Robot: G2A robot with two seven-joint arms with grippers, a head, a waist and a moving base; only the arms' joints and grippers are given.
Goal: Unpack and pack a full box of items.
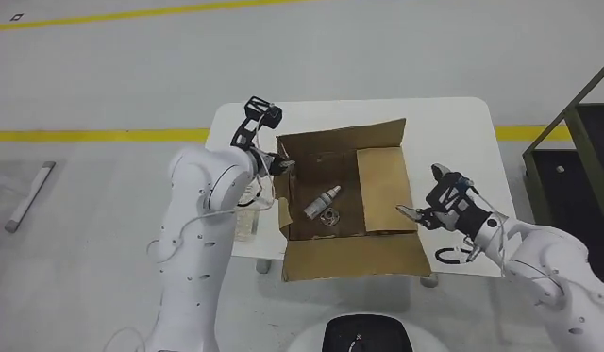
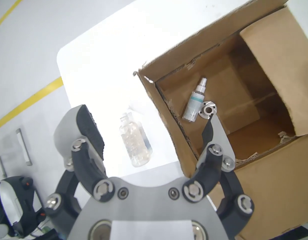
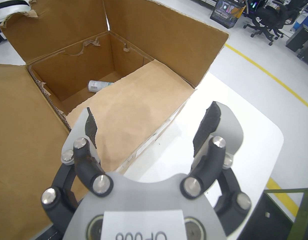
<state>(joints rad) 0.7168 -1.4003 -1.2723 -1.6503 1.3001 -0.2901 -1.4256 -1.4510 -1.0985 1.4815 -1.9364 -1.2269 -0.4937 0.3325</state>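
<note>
A: Bright, even light from overhead. The table (image 2: 101, 51) nearly washes out white in the left wrist view.

B: Yes, that's glare. The box (image 2: 268, 183) is darker inside, deepest beneath its folded flap (image 2: 273, 58).

A: The clear bottle (image 2: 135, 142) throws only a soft, faint shadow beside it on the table.

B: Both wrist views bow toward their edges. The yellow floor line (image 3: 268, 74) curves, and the table's border bends.

A: The top view's lines run straighter, and its floor shows no hard shadows.
</note>
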